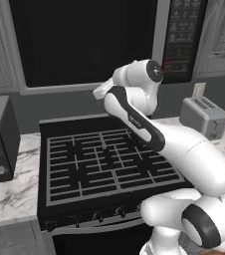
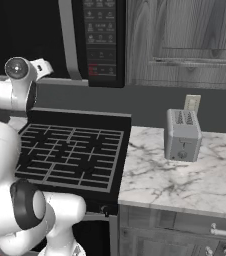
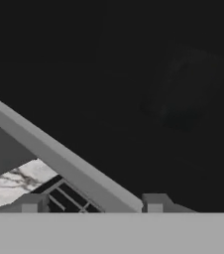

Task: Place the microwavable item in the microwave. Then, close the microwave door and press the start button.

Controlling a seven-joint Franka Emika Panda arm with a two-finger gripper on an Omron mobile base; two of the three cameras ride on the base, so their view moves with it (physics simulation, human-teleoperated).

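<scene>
Left base view: microwave door point(image 1: 84, 40) shut, claw point(image 3: 94, 206) near its lower frame. Right base view: keypad point(image 2: 102, 35) up and right of it. Hand view: claw spread, empty; mug point(image 3: 183, 94) shows dimly ahead, behind the glass. Spread tips could hit a wrong key.

microwave door point(image 1: 84, 40) above stove point(image 1: 104, 164), keypad panel point(image 2: 102, 37) at its right, toaster point(image 2: 183, 135) on counter point(image 2: 185, 180) right of stove

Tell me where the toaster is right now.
The toaster stands on the marble counter right of the stove, against the back wall below a wall outlet, in both base views.
</scene>
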